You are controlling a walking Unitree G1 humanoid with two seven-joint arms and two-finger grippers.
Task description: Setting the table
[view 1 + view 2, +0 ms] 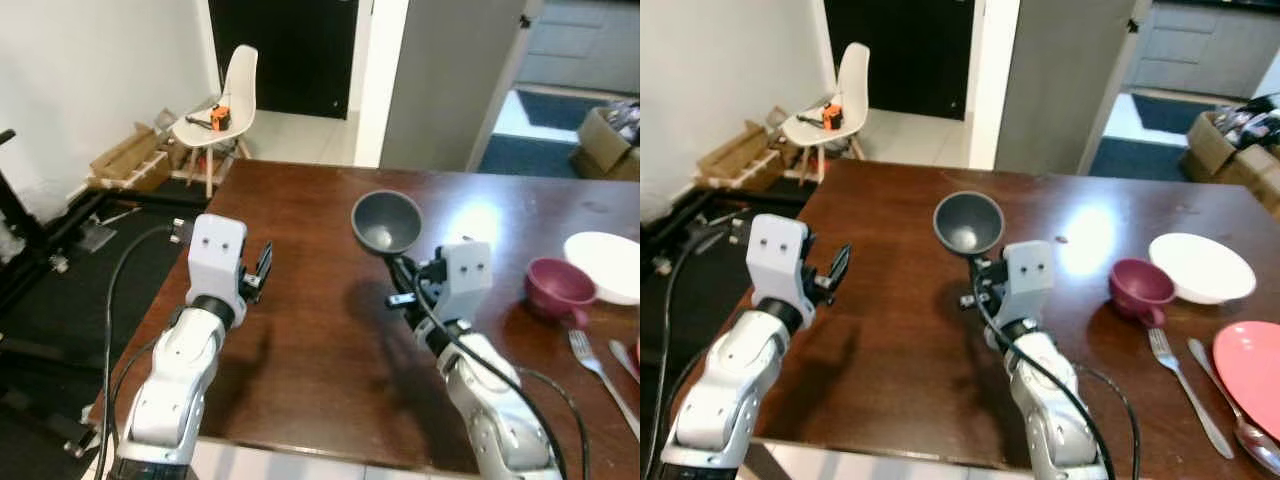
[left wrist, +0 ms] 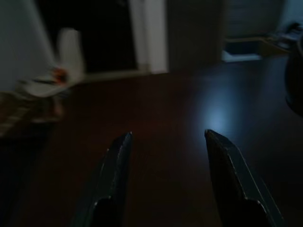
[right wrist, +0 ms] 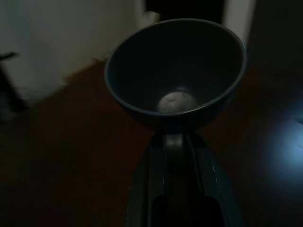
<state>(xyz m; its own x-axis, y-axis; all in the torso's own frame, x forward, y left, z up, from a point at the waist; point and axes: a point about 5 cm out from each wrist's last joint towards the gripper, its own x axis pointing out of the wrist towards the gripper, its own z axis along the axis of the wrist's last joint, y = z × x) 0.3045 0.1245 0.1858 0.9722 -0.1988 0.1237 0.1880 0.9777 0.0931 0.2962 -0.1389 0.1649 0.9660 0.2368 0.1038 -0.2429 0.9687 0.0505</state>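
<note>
Right end effector [image 1: 398, 272] clamped below rim of dark grey bowl [image 1: 386, 222], holding it tilted above the dark wood bench [image 1: 300, 300], mid-bench. Left end effector [image 2: 165, 179] fingers apart, empty, hovering over bench's left part. To the right: maroon cup [image 1: 556, 285], white bowl [image 1: 605, 265], fork [image 1: 600, 370], pink plate [image 1: 1252, 365]. Behind: white chair [image 1: 222, 110], dark doorway, cardboard by wall.

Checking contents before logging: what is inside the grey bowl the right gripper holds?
The grey bowl looks empty, with a pale glint at its bottom. The right gripper pinches it below its near rim.
</note>
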